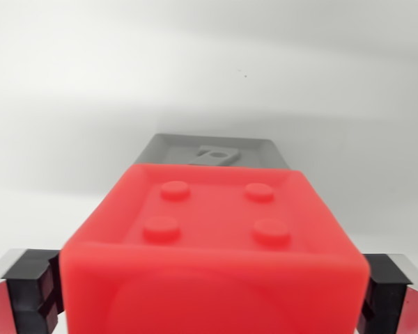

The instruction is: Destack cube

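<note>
From my wrist camera I see a red cube (216, 243) filling the near centre of the view, its top face showing four round studs, with the gripper (212, 289) open around it, one black finger pad (33, 289) standing off its left side and the other off its right. Just beyond it, partly hidden, a grey cube (212, 152) sits on a plain white surface (209, 62).
</note>
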